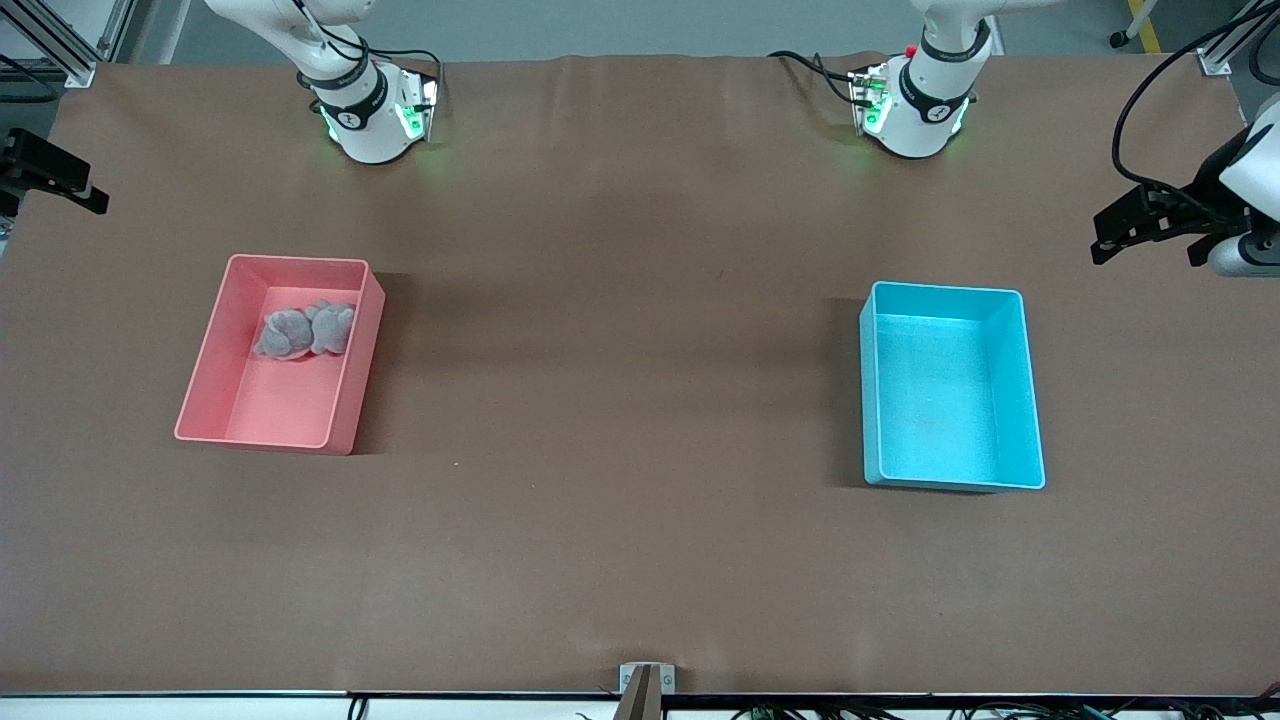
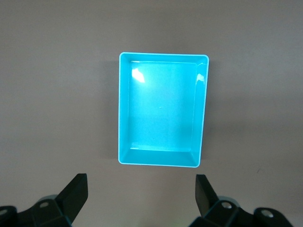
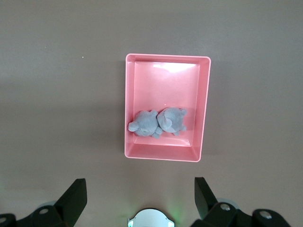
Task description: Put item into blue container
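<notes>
Two bins, one soft toy, both arms waiting.

One brown table carries one blue container, empty, at three o'clock toward the left arm's end, and one pink bin at nine o'clock holding one grey plush toy. Left gripper and right gripper hover high, jaws apart. No writing is readable.

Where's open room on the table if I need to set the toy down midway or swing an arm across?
The brown tabletop lies bare between the rectangular pink plastic bin and the rectangular light-blue plastic bin, and nearer the front camera. The blue bin holds nothing. The only crowded spot: the grey plush toy in the pink bin's end toward the bases.
</notes>
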`<state>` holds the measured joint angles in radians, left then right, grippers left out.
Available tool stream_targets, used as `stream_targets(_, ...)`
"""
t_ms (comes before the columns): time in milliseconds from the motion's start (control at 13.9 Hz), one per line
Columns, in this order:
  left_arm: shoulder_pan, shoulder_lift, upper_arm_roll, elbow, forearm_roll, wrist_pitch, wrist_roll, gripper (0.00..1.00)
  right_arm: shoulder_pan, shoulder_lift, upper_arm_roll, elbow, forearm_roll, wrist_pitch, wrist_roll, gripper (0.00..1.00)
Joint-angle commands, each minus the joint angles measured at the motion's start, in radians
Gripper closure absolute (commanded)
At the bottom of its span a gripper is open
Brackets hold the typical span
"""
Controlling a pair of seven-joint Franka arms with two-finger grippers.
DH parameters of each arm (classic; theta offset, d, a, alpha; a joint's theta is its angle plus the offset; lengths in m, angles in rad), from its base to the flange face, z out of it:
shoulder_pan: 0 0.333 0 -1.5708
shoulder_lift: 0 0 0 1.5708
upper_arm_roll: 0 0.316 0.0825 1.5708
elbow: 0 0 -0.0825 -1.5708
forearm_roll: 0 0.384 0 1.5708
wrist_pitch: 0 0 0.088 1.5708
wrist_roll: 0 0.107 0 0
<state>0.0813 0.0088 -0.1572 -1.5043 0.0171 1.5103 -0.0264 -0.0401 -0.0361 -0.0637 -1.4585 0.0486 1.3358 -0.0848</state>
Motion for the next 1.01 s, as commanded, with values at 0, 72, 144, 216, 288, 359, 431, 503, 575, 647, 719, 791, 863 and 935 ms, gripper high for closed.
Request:
stream_targets(0, 0.003, 0.0, -0.005, 0.021, 0.018, -0.018, -0.012, 0.0, 0.0, -0.008, -0.001, -0.005, 0.008, 0.0, -0.007, 0.0)
stream_targets(72, 0.002, 0.003, -0.005, 0.022, 0.02, -0.019, -0.01, 0.0, 0.0, -0.008, -0.001, -0.005, 0.008, 0.0, -0.007, 0.0)
stream_targets(144, 0.0, 0.003, -0.004, 0.024, 0.02, -0.019, -0.009, 0.0, 0.0, -0.008, -0.001, -0.005, 0.008, 0.0, -0.007, 0.0)
stream_targets(216, 0.002, 0.005, -0.005, 0.027, 0.023, -0.019, -0.006, 0.0, 0.002, -0.008, -0.001, -0.002, 0.008, -0.004, -0.003, 0.0)
stream_targets(288, 0.0, 0.005, -0.007, 0.027, 0.021, -0.019, -0.006, 0.0, 0.003, -0.004, -0.001, 0.0, -0.001, 0.0, 0.002, 0.0)
stream_targets(359, 0.002, 0.005, -0.007, 0.024, 0.018, -0.018, -0.009, 0.0, -0.006, 0.007, -0.001, 0.0, 0.0, 0.002, 0.003, 0.0)
stream_targets(431, 0.002, 0.006, -0.007, 0.021, 0.017, -0.019, -0.01, 0.0, -0.007, 0.051, -0.001, 0.0, 0.0, -0.006, 0.005, 0.0)
stream_targets(503, 0.002, 0.006, -0.007, 0.021, 0.017, -0.019, -0.01, 0.0, -0.011, 0.077, -0.004, 0.0, 0.01, -0.001, -0.004, 0.0)
stream_targets(575, 0.002, 0.008, -0.007, 0.021, 0.015, -0.019, -0.01, 0.0, -0.027, 0.102, -0.004, 0.0, 0.01, 0.009, -0.007, 0.0)
stream_targets(647, 0.002, 0.013, -0.007, 0.021, 0.012, -0.019, -0.01, 0.0, -0.033, 0.154, -0.004, 0.003, 0.005, 0.037, -0.009, 0.0)
stream_targets(719, 0.002, 0.014, -0.007, 0.021, 0.011, -0.018, -0.01, 0.0, -0.043, 0.204, -0.005, 0.006, 0.001, 0.052, -0.016, 0.0)
stream_targets(791, 0.002, 0.016, -0.007, 0.019, 0.011, -0.016, -0.01, 0.0, -0.063, 0.214, -0.004, 0.006, -0.004, 0.057, -0.038, 0.0)
stream_targets(863, 0.002, 0.022, -0.007, 0.021, 0.011, -0.016, -0.01, 0.0, -0.067, 0.217, -0.005, -0.008, -0.004, 0.074, -0.036, 0.0)
stream_targets(935, 0.002, 0.026, -0.007, 0.021, 0.011, -0.015, -0.01, 0.0, -0.072, 0.222, -0.005, -0.051, -0.004, 0.112, -0.032, 0.0)
